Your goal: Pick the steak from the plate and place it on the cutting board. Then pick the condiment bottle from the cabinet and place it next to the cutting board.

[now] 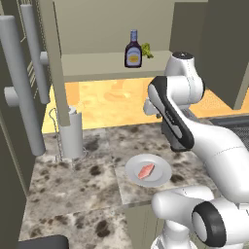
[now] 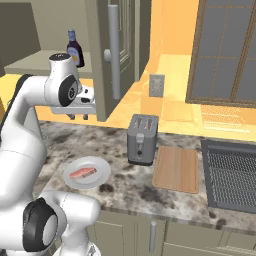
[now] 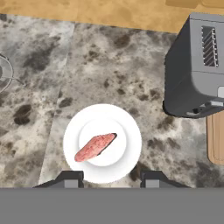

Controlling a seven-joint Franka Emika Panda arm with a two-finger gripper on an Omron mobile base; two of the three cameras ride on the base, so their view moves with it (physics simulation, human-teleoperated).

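Hand view looks down between the spread, empty fingers of the gripper (image 3: 111, 178), hanging above the plate (image 3: 127, 159), where the steak (image 3: 94, 147) lies. To the right stand a toaster (image 3: 194, 70) and the cutting board (image 2: 176, 169). In the base views, the condiment bottle (image 1: 133, 49) stands on the cabinet (image 1: 92, 64) shelf.

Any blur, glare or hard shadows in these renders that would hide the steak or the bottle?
Left base view: soft and slightly blurry, no glare; steak on the plate reads clearly, bottle label legible as a pale patch. Right base view: bottle small and dim against the cabinet. Hand view: flat even light, faint shadow at the steak's edge.
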